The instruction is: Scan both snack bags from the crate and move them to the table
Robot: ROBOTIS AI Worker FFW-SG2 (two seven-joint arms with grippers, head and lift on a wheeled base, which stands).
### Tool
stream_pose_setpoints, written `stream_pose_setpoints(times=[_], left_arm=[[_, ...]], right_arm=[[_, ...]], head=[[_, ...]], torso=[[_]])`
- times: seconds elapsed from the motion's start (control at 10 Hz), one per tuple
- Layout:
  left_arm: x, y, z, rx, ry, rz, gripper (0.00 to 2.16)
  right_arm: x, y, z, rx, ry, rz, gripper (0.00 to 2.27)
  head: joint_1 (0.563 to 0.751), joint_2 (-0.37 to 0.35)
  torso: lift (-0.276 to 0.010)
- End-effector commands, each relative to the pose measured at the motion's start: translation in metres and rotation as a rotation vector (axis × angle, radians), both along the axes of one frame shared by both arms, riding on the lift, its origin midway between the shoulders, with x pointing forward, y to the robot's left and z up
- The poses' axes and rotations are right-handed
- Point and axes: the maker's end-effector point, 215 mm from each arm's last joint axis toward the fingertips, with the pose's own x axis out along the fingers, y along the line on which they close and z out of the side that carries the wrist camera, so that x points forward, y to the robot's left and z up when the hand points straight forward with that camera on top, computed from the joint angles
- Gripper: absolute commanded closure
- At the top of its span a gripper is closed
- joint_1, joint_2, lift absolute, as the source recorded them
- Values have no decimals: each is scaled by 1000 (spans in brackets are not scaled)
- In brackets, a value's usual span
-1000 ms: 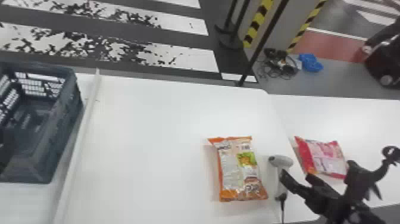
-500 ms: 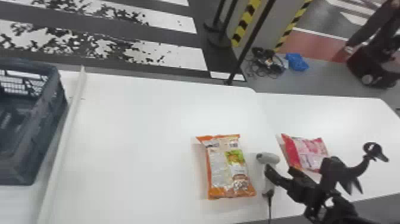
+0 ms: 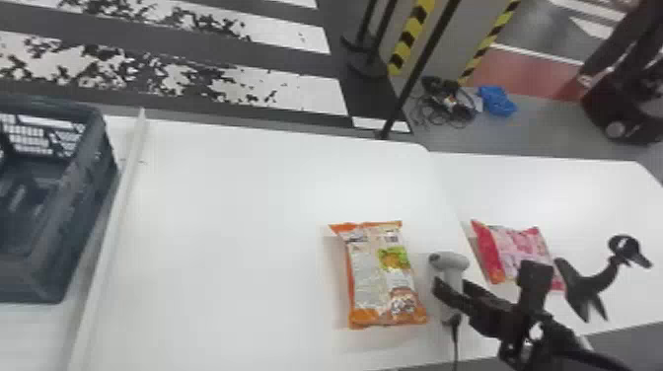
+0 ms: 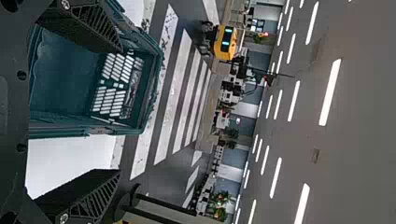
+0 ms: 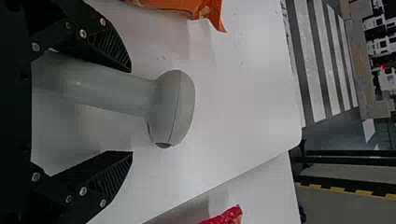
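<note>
An orange snack bag (image 3: 382,276) lies flat on the white table (image 3: 237,237), and a pink-red snack bag (image 3: 518,251) lies farther right. Between them stands the grey scanner (image 3: 449,261), its head up and a cable at its foot. My right gripper (image 3: 451,288) is at the scanner's handle. In the right wrist view, my right gripper (image 5: 131,112) is open, with the scanner's handle (image 5: 112,91) between its fingers, nearer one of them. My left gripper (image 4: 121,110) stands open with nothing held, near the blue-grey crate (image 4: 152,88).
The crate (image 3: 84,217) stands at the far left, beyond a raised white strip (image 3: 111,237) along the table. A second white tabletop (image 3: 552,192) adjoins on the right. Behind the tables are barrier posts and a heap of cables on the floor.
The head view has swung to the right, then slightly back. My right gripper has shifted a little left relative to the scanner, which still stands in its place between the bags.
</note>
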Motion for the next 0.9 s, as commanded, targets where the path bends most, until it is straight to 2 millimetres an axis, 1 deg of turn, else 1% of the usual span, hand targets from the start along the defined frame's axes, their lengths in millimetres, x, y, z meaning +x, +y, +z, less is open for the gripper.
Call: stream_pose_setpoints(times=[0.0, 0.1, 0.3, 0.4, 0.5, 0.6, 0.7, 0.8], left_arm=[[1, -2, 0, -2, 0, -3, 76], [1, -1, 1, -1, -3, -3, 76], [1, -1, 4, 1, -8, -4, 76], [0, -1, 8, 0, -21, -5, 76], [-2, -2, 12, 1, -34, -5, 76], [-2, -3, 13, -1, -36, -7, 76], [-3, -3, 14, -2, -36, -7, 76], [-3, -6, 14, -8, -38, -15, 76]], right_arm=[[-2, 0, -1, 26, 34, 12, 2243], [1, -5, 10, 21, -1, 19, 2243], [0, -15, 20, 3, -30, 3, 2243], [3, -19, 33, -23, -60, 10, 2243], [1, -23, 49, -31, -81, 5, 2243], [-6, -23, 67, -23, -97, 3, 2243], [-12, -16, 89, -7, -123, 0, 2243], [-18, 4, 111, 38, -173, 6, 2243]], head=[[695, -322], [695, -319], [695, -328], [695, -338], [695, -345], [695, -349], [695, -350], [695, -350]], torso=[[-87], [-87], [-87], [-87], [-87], [-87], [-87], [-87]])
